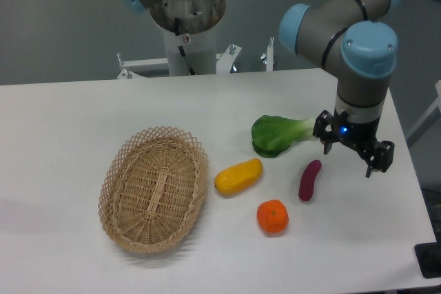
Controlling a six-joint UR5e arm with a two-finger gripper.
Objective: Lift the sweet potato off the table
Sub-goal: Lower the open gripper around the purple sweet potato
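The sweet potato (309, 180) is a slim purple-magenta vegetable lying on the white table (69, 129), right of centre, slightly tilted. My gripper (349, 159) hangs above the table just right of and a little above the sweet potato. Its two black fingers are spread apart and nothing is between them. It does not touch the sweet potato.
A yellow oblong vegetable (238, 176) lies left of the sweet potato. A round orange fruit (273, 216) sits below it. A green leafy vegetable (279, 134) lies behind it. A wicker basket (154, 188) stands at the left. The table's right edge is near the gripper.
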